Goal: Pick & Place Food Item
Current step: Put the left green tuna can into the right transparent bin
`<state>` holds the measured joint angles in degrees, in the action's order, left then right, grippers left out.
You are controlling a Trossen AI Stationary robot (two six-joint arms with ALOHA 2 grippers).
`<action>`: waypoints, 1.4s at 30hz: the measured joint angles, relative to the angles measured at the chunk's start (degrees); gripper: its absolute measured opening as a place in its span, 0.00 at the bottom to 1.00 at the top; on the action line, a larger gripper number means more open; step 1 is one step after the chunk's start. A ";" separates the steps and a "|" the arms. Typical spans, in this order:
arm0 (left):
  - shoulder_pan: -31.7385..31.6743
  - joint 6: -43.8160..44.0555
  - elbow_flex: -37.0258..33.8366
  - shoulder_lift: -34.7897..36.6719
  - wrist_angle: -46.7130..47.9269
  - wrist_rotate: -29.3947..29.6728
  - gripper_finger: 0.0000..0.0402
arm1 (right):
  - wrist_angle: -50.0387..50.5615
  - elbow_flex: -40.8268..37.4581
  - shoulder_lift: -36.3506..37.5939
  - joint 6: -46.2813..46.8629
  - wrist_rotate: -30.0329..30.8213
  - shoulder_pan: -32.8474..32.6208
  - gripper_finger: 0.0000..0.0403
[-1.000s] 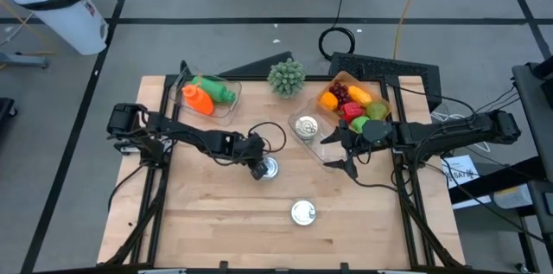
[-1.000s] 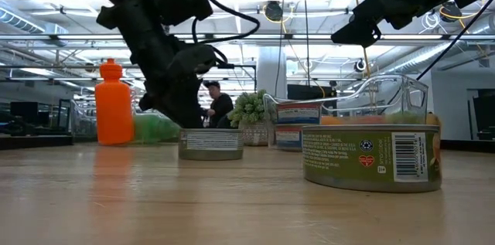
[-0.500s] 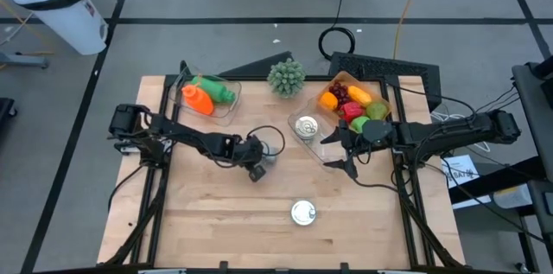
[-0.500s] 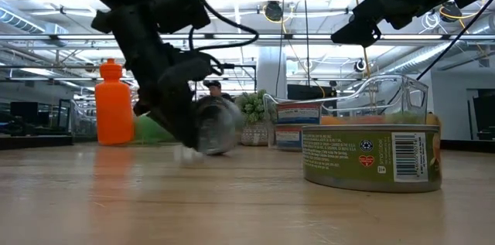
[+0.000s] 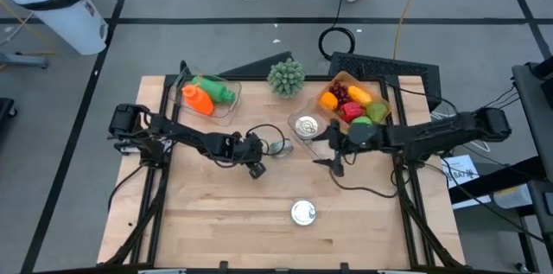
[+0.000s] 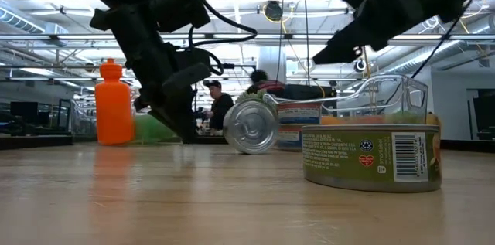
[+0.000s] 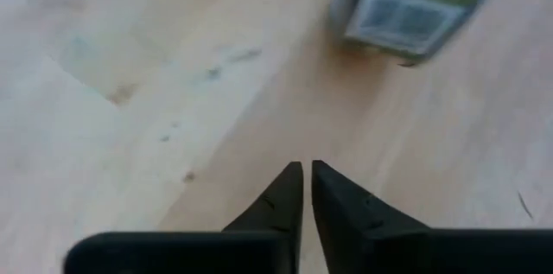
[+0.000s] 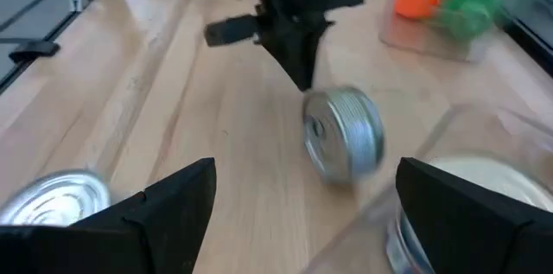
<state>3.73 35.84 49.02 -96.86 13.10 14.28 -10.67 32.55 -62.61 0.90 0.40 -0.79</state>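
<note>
Can: your tipped can [image 5: 276, 146] lies on its side on the table [image 5: 207, 222], loose, just beside the left gripper [image 5: 256, 170] — grip lost, you may judge.
Left gripper: fingers together, holding nothing.
Right gripper [image 5: 332, 152]: fingers apart, empty, near the tub [image 5: 298, 117].
Change: can stood upright a second ago; right gripper has moved towards it.

Shiny metal can [image 6: 250, 126], wooden table [image 5: 216, 213]

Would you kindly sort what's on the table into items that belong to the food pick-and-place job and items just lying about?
Job:
tipped can
upright can
can in clear tray
left gripper, shut, empty
right gripper, open

Lying about:
orange bottle
green bottle
plant
fruit box
</note>
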 joint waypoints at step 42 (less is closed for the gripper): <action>-0.87 -2.56 0.13 0.16 -18.37 3.75 0.53 | 15.01 29.21 -37.72 -22.64 -6.42 10.60 0.35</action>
<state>2.85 33.28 49.15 -96.70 -5.28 18.04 4.34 61.76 -100.33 -21.74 -6.02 9.81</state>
